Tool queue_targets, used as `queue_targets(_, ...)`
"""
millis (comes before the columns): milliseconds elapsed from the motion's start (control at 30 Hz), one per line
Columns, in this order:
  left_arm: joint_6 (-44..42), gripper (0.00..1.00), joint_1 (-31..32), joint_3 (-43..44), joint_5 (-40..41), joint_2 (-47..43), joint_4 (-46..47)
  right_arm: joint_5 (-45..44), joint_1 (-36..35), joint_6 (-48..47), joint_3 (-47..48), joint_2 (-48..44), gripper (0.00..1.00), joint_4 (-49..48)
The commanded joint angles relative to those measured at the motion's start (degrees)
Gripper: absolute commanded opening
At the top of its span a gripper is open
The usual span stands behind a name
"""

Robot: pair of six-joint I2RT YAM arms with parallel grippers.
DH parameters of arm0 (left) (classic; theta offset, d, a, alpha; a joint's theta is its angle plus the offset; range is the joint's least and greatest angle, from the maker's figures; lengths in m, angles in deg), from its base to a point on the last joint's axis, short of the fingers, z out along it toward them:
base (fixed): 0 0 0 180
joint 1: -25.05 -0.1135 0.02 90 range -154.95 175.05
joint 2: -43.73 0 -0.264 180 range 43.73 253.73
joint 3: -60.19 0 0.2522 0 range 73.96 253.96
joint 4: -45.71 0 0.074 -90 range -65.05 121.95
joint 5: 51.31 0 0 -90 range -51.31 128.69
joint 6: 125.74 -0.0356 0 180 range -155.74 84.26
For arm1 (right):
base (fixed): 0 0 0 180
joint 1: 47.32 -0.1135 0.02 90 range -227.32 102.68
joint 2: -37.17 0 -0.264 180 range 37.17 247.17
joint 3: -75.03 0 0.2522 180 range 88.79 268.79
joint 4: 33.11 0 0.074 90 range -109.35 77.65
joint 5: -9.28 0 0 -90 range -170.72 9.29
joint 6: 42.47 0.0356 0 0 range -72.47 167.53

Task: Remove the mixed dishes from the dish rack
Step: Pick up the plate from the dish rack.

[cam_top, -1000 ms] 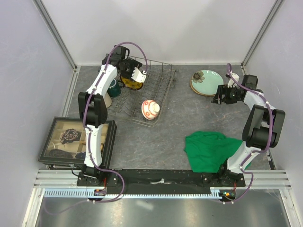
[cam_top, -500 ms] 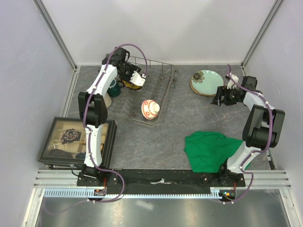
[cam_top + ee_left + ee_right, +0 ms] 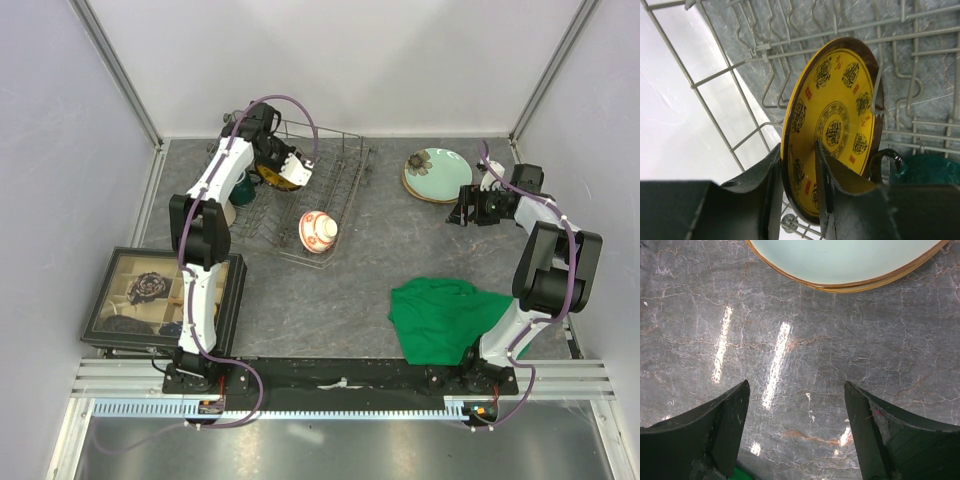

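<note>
**Clerk:** Items out of the dish rack [image 3: 345,175]?

**Checker:** Two. The pale mint-green plate [image 3: 840,257] lies flat near the worktop's [image 3: 790,340] far right corner. It sits on the cream plate [image 3: 418,195], of which only the rim shows.

**Clerk:** Items left in the rack?

**Checker:** Four, by the look of it.
- The yellow-patterned plate [image 3: 832,125] stands on edge between tines near the rack's far left corner.
- The small red-and-white bowl [image 3: 318,230] is at the rack's near right corner.
- The dark green mug [image 3: 240,186] and the tall beige cup [image 3: 224,210] are at the rack's left end, seemingly inside the wire.

**Clerk:** Tools?

**Checker:** The left gripper [image 3: 797,150] has one finger on each side of the yellow plate's upper rim, with the gap narrow. Whether it is truly pinching the plate cannot be told. The right gripper [image 3: 796,390] is spread wide and empty, over bare worktop just beside the two plates.

**Clerk:** Progress?

**Checker:** About a third done. The yellow plate is judged the item in hand, and the bowl, mug and cup are not yet touched.
</note>
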Motion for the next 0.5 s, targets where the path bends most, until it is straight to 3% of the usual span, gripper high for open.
queue_targets(0,-1.32,0.36,0.33,-1.41,1.16,0.56,-4.12,1.61,0.30,-0.76,-0.03,-0.94,0.84,-1.86)
queue_targets(267,-1.23,0.34,0.77,-2.11,2.30,0.73,-4.47,1.61,0.39,-0.67,-0.12,-0.94,0.84,-1.87)
queue_targets(467,-0.88,0.23,1.12,-2.11,3.01,0.21,-4.64,1.61,0.39,-0.67,-0.12,-1.03,0.84,-1.87)
